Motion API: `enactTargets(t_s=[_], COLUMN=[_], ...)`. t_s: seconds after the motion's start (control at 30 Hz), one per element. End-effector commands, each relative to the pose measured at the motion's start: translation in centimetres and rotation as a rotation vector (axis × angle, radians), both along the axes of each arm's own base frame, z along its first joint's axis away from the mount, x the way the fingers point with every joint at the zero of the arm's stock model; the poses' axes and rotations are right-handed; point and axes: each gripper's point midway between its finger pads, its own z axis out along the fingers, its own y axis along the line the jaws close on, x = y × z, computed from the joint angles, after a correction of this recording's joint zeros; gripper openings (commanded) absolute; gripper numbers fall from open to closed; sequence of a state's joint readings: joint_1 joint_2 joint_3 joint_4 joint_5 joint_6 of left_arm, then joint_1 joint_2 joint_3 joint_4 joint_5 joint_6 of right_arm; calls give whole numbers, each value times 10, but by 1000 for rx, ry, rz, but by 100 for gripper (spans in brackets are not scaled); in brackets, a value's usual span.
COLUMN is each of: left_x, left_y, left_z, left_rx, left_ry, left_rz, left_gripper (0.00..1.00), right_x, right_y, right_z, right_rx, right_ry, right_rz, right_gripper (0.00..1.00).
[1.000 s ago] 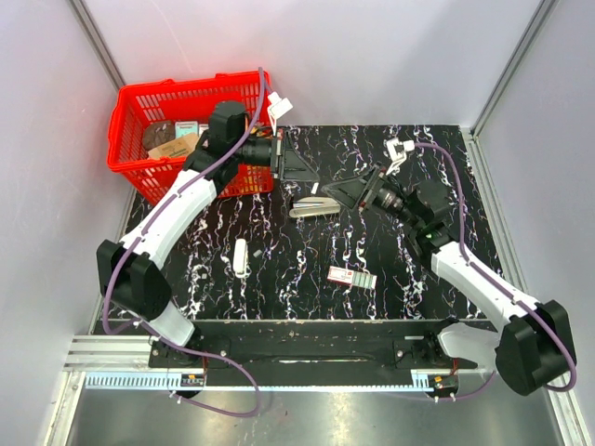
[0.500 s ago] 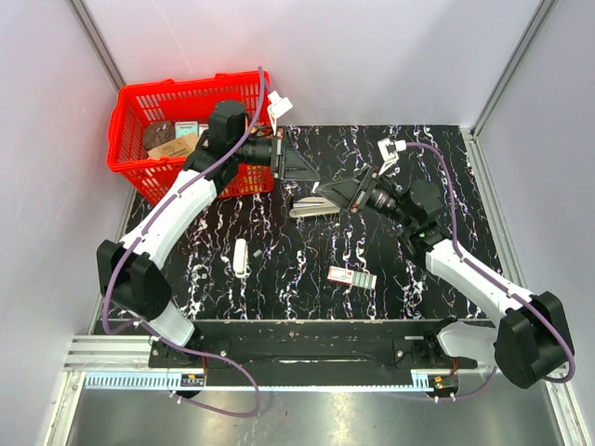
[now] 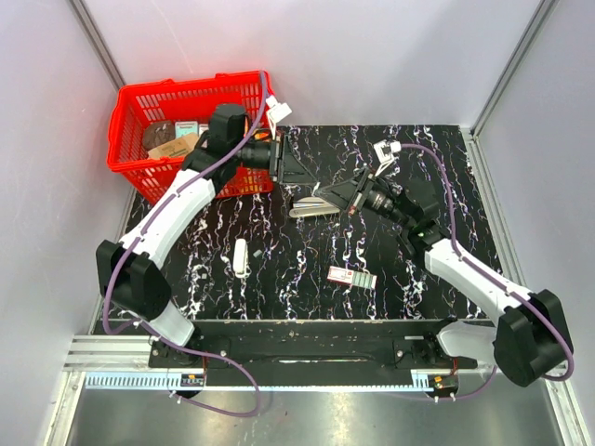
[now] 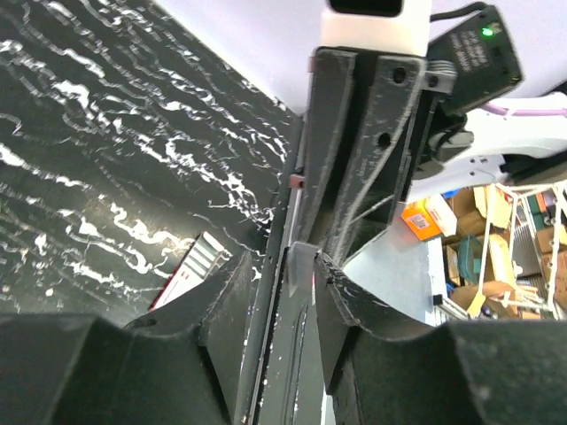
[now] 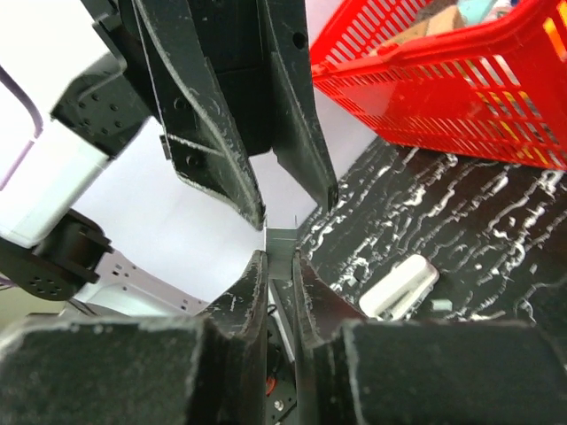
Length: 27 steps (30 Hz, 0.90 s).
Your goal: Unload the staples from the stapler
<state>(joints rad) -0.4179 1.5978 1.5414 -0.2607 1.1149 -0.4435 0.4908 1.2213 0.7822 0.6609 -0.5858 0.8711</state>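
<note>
Grey-silver strip of staples seemingly in pinch of right tool, left tool apart around it

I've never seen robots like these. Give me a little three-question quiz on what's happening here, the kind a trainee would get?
1. True or false: the red basket stands at the far left of the table, on the left arm's side.
2. Which gripper is shut on the stapler? A: the left one. B: the right one. C: neither.
3. Not counting the stapler, how many small loose items lie on the table outside the basket?

Key
1. True.
2. C: neither; the right gripper pinches a small strip of staples.
3. Three: the white bar, the red-and-white box and the small grey-green piece.
</note>
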Motion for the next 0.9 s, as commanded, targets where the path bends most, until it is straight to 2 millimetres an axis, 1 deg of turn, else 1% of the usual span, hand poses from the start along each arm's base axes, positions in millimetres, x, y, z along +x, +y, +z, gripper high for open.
enactTargets(t_s=[0.0, 0.1, 0.17, 0.23, 0.3, 0.33, 0.37, 0.4, 0.47, 0.53, 0.63, 0.77, 0.87], left_x=[24, 51, 60, 65, 63, 57, 55, 46, 35, 24, 17, 16, 15], left_y=[25, 44, 52, 56, 51, 44, 40, 29, 12, -8, -33, -59, -73], left_z=[-11, -37, -60, -83, -107, -119, -131, -141, -164, -181, -197, -218, -231], left_rx=[99, 189, 273, 328, 391, 433, 465, 488, 550, 587, 610, 628, 650], left_ry=[-93, -125, -161, -189, -222, -253, -267, -281, -316, -353, -393, -386, -368], left_rz=[122, 194, 223, 222, 191, 162, 145, 108, 51, -9, -66, -99, -108], left_gripper=[41, 45, 49, 52, 53, 53, 53, 53, 53, 53, 53, 52, 51], right_x=[-4, -7, -11, -16, -24, -29, -35, -40, -50, -58, -67, -75, -79], right_y=[-11, -24, -37, -52, -67, -75, -82, -91, -105, -114, -125, -139, -141], right_z=[-4, -43, -64, -86, -110, -121, -130, -144, -159, -166, -172, -177, -183], right_rx=[-103, -241, -321, -417, -509, -550, -583, -626, -675, -696, -718, -759, -764], right_ry=[-8, 81, 128, 194, 277, 320, 353, 402, 461, 494, 531, 568, 606], right_rz=[-61, -118, -166, -211, -250, -267, -281, -306, -343, -369, -400, -445, -454], right_gripper=[13, 11, 11, 11, 9, 9, 8, 7, 7, 8, 8, 8, 8])
